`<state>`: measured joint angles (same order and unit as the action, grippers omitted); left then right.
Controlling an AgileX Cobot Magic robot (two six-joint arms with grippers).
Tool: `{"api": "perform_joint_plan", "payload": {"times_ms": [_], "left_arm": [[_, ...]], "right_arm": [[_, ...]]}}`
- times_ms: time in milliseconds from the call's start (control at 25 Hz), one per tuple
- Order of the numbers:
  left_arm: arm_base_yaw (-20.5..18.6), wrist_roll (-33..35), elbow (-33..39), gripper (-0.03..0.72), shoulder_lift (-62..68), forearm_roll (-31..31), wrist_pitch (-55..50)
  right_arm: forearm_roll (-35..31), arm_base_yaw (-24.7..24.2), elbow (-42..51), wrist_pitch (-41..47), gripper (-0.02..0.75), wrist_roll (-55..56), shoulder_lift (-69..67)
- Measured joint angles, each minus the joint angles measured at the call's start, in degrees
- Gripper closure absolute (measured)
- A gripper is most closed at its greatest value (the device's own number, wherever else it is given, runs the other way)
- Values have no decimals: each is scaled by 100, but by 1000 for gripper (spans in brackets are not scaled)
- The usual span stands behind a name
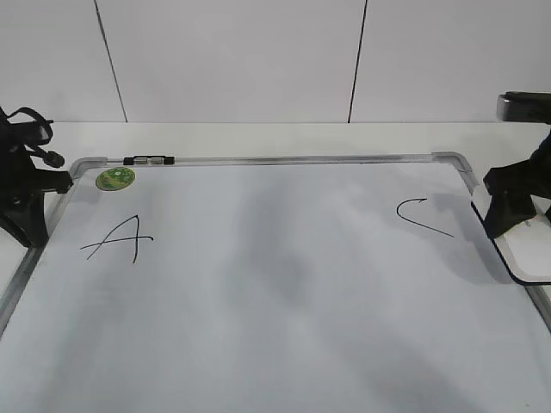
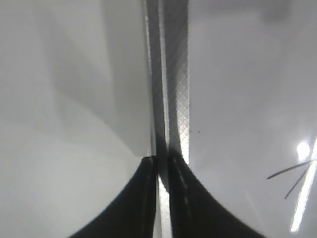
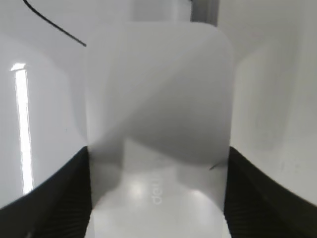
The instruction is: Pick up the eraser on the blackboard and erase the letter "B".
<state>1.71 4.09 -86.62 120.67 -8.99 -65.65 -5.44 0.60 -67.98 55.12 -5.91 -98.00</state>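
The blackboard [image 1: 275, 284] lies flat on the table. It carries a black "A" [image 1: 120, 238] at the left and a black "C" [image 1: 422, 215] at the right. No letter "B" shows anywhere; the board between them is blank. The white eraser [image 1: 529, 254] is held in my right gripper above the board's right edge. In the right wrist view the eraser [image 3: 158, 124] fills the space between the two fingers [image 3: 158, 163], which touch its sides. My left gripper [image 1: 34, 237] is shut and empty over the board's left frame [image 2: 173, 74].
A round green sticker [image 1: 114, 179] sits in the board's far left corner. A small dark clip [image 1: 148, 160] is on the far frame. A white wall stands behind the table. Strokes of the "A" [image 2: 292, 173] show in the left wrist view.
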Motion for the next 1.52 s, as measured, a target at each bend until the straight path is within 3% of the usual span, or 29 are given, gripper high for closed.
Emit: {"api": "perform_joint_plan", "payload": {"times_ms": [1120, 1360, 1520], "left_arm": [[0, 0, 0, 633, 0, 0, 0], [0, 0, 0, 631, 0, 0, 0], [0, 0, 0, 631, 0, -10, 0]], "right_arm": [[-159, 0, 0, -240, 201, -13, -670], [-216, 0, -82, 20, 109, -13, -670], [-216, 0, -282, 299, 89, -13, -670]]}}
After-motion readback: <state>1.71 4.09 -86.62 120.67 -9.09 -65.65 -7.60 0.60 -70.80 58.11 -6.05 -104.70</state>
